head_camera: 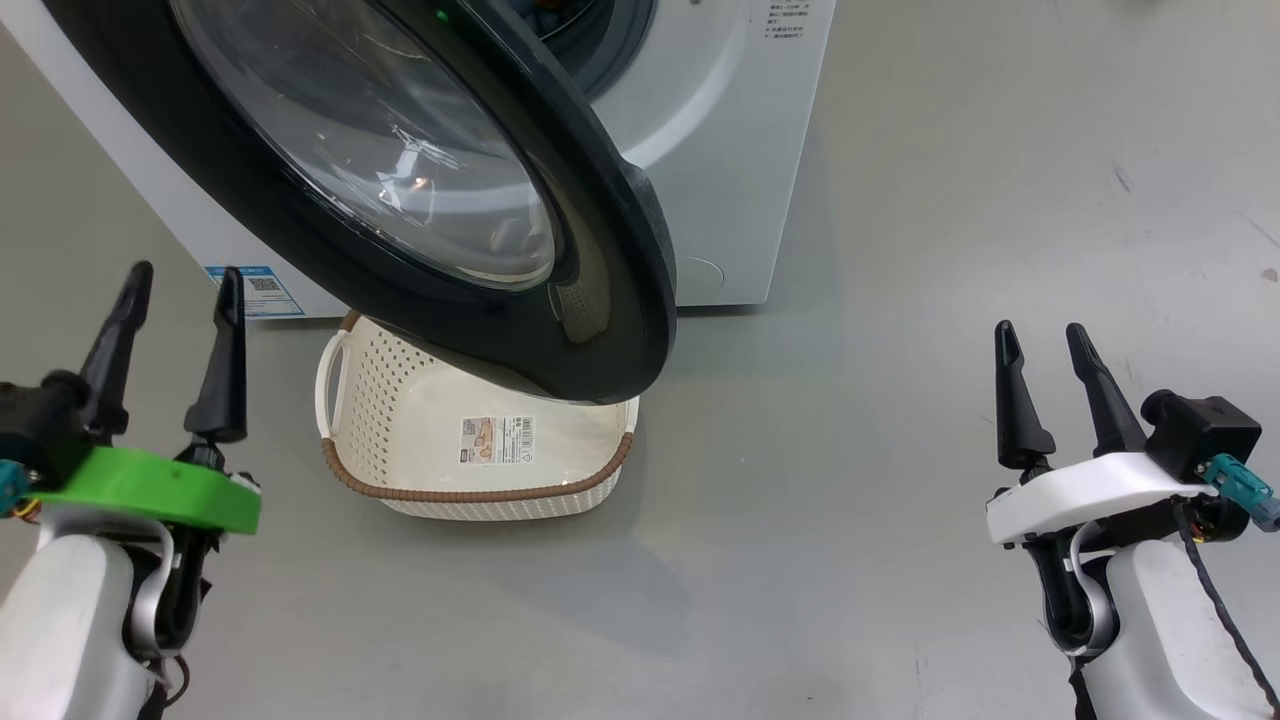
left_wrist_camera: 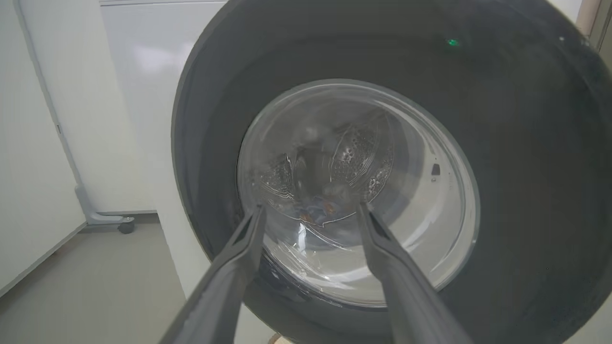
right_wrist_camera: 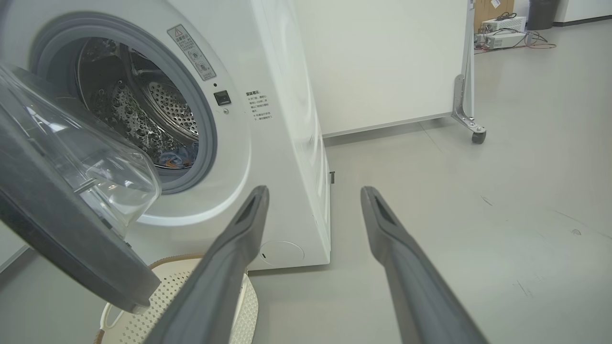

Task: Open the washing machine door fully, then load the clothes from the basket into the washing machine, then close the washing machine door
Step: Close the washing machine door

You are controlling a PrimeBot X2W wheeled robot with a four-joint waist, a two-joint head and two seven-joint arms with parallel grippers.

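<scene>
Black-rimmed washing machine door [head_camera: 400, 170] half-open, glass bulge pointing at drum [right_wrist_camera: 143, 110], overhanging basket [head_camera: 470, 495].

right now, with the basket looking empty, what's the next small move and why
Probably ease the left fingers forward against the black rim of the washing machine door to start swinging it shut. The basket holds nothing but its floor label, the clothes lie in the washing machine drum, the door stands open above the basket, and the right fingers, like the left, are spread and empty.
</scene>
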